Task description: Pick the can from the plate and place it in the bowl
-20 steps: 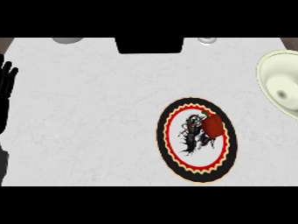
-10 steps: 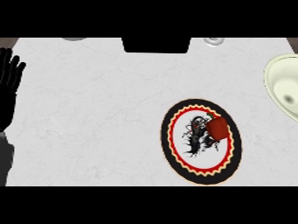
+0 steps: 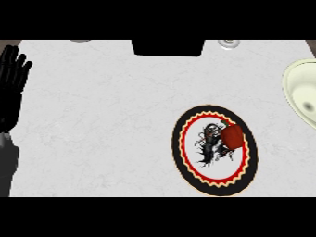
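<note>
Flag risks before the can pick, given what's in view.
Right hand is out of view, so its approach can't be checked. The red can lies toward the plate's right side; a nudge may roll it off. The bowl is cut by the right edge, leaving placement partly unseen.

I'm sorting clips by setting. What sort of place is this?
Probably a kitchen counter: a pale marbled worktop carrying a patterned plate with a red can on it, and a cream bowl at the right edge.
</note>
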### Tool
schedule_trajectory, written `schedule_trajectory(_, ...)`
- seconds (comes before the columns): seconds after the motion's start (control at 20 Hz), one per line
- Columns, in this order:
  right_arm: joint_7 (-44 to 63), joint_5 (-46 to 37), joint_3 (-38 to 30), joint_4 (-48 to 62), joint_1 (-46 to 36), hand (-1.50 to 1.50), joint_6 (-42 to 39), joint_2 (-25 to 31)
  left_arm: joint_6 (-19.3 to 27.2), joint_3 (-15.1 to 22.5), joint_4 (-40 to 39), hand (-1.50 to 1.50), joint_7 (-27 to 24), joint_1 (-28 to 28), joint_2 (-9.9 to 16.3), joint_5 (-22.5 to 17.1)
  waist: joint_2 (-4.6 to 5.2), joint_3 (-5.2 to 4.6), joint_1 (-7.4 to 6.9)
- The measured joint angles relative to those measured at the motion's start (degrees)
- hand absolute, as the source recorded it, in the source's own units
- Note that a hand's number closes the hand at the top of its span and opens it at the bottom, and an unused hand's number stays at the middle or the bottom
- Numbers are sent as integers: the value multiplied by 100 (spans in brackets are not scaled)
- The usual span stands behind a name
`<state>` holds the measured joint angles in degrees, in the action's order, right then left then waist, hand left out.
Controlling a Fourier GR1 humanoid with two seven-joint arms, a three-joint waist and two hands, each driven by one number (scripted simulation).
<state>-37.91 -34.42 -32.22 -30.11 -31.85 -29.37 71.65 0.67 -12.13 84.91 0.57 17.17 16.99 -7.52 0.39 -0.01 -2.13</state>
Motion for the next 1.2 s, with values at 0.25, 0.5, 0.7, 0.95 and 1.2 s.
schedule_trajectory(0.25, 508, -30, 534, -340, -443, 150, -138, -642, -7, -23, 4, 0, -14, -47, 6, 9, -16, -3, 50)
schedule_trajectory(0.5, 755, -173, 952, -388, -686, 150, -31, -1287, 14, -48, 29, 0, 10, -66, 9, 28, -16, 0, 83)
schedule_trajectory(0.7, 987, -416, 1213, -392, -722, 150, 539, -1836, -57, -114, -53, 0, -68, -77, 40, -12, -13, 2, 104)
schedule_trajectory(0.95, 1444, -676, 1324, -2, -797, -150, 1204, -2269, -78, -126, 25, 0, -42, -152, 27, -31, -7, 5, 94)
schedule_trajectory(1.2, 1696, -545, 1122, 646, -1011, -150, 1432, -2641, -94, -87, -13, 0, -186, -194, -21, 22, 12, 11, 60)
